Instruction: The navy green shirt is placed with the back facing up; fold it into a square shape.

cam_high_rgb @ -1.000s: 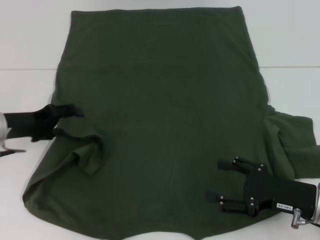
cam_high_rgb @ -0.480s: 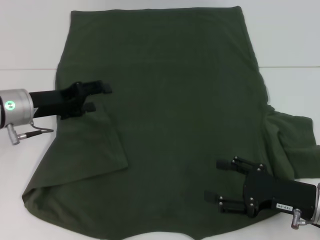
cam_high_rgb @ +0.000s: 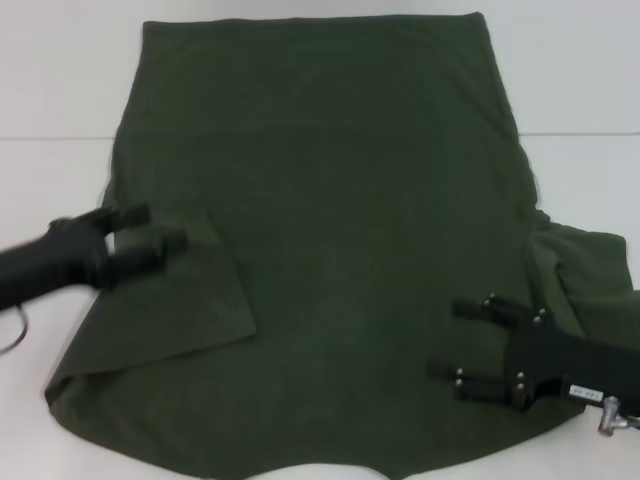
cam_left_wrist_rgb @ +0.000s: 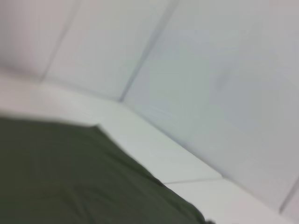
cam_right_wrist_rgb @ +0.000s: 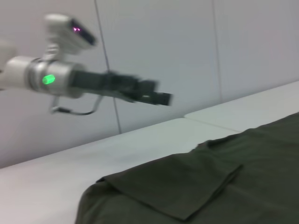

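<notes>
Nearest you, the right hand hovers over the navy green shirt by the table's near right corner, its two black fingers spread wide and holding nothing. The shirt lies flat on the white table, plain side up, running from the near edge almost to the far one. On the right side the sleeve is spread out past the body; that is your next hold, I judge. Take it at the outer hem and the side seam, not mid-panel.

On the left side the other sleeve is already folded in over the body, its flap lying flat in the right wrist view too. The left hand hangs above that fold near the left edge; it looks empty, and its fingers stand wide apart.

Expect soft, light cotton: it will drape, wrinkle and drag along the table, so lift it clear before carrying it across.
</notes>
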Available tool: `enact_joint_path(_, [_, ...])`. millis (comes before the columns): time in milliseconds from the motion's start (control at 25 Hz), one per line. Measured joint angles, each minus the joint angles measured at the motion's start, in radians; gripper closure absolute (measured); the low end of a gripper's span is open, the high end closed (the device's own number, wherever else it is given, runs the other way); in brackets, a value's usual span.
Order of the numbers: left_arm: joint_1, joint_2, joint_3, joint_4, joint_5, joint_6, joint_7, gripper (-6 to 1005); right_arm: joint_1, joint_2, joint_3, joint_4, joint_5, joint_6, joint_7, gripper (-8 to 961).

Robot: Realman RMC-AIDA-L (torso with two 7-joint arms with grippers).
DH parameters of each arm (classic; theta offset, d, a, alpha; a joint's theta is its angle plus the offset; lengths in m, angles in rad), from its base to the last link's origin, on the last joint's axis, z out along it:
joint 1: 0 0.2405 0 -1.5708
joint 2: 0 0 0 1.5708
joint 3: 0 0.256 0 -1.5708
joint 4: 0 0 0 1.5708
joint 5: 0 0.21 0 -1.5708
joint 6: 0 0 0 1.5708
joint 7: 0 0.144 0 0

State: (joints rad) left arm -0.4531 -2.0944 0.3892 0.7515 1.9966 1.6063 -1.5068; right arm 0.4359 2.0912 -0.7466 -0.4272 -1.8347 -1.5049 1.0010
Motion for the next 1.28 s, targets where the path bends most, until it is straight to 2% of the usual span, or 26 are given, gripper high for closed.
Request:
enact_joint_path(80, [0.054,-0.026,0.003,0.037,0.000,0.036,0.191,146,-0.009,0.000,0.008,-0.051,0.000,0.002,0.059,31])
enact_joint_path(200, [0.120,-0.051,0.007,0.076,0.004,0.058,0.336,145,-0.034,-0.001,0.009,-0.192,-0.006,-0.002,0.258,31])
enact_joint_path(440, [0.198,-0.066,0.011,0.132,0.014,0.135,0.421,145,-0.078,-0.010,0.019,-0.619,-0.079,-0.044,0.840,31])
enact_joint_path(560, [0.214,-0.067,0.007,0.141,0.014,0.164,0.451,145,-0.058,-0.033,0.055,-0.811,-0.184,-0.082,1.195,31])
enact_joint_path(640, [0.217,-0.068,0.007,0.147,0.019,0.174,0.461,145,-0.015,-0.055,0.088,-0.874,-0.306,-0.116,1.394,31])
enact_joint_path(760, [0.218,-0.068,0.015,0.147,0.024,0.178,0.465,145,0.077,-0.086,0.159,-0.877,-0.540,-0.184,1.573,31])
enact_joint_path(880, [0.218,-0.068,0.017,0.144,0.026,0.184,0.472,146,0.160,-0.100,0.222,-0.838,-0.733,-0.220,1.616,32])
enact_joint_path(960, [0.217,-0.068,0.018,0.143,0.029,0.186,0.474,146,0.189,-0.104,0.238,-0.811,-0.826,-0.224,1.629,34])
enact_joint_path(1160, [0.206,-0.069,0.021,0.131,0.054,0.178,0.496,146,0.202,-0.107,0.229,-0.724,-0.886,-0.177,1.645,37])
enact_joint_path(1280, [0.198,-0.069,0.023,0.121,0.063,0.170,0.511,146,0.207,-0.130,0.219,-0.615,-0.884,-0.107,1.645,38])
